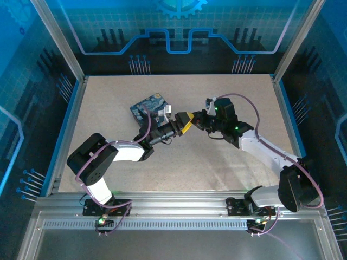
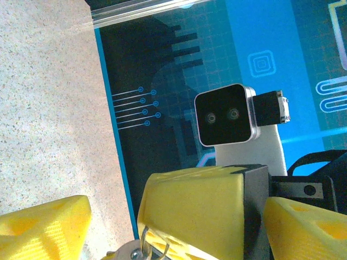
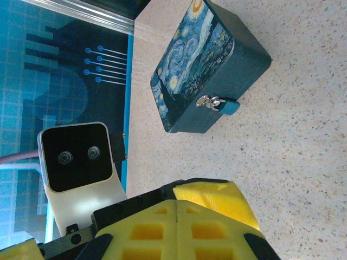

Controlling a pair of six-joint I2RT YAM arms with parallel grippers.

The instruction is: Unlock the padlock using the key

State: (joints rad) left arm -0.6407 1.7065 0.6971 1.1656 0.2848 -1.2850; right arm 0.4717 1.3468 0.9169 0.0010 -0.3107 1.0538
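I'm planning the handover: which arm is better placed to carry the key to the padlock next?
Probably left: the open left gripper straddles the shut right gripper, whose tips hold the key, and its arm lies nearer the tin carrying the padlock.

Worktop [image 1: 227, 157]: beige, fine dark speckle.
Tin [image 3: 206, 70]: dark blue sides; lid painted in blue-white swirls with yellow spots; silver latch [image 3: 209, 101].
Left pincer [image 1: 186, 122]: yellow fingers [image 2: 43, 225], waffle-grid pattern.
Right pincer [image 3: 177, 222]: yellow, grid-pocketed, black housing.
Wrist camera [image 2: 225, 115]: black face, silver rim, white mount.
Enclosure walls [image 1: 179, 27]: blue grid, lighter blue circuit lines.
Right arm [image 1: 265, 151]: white links, black joints.
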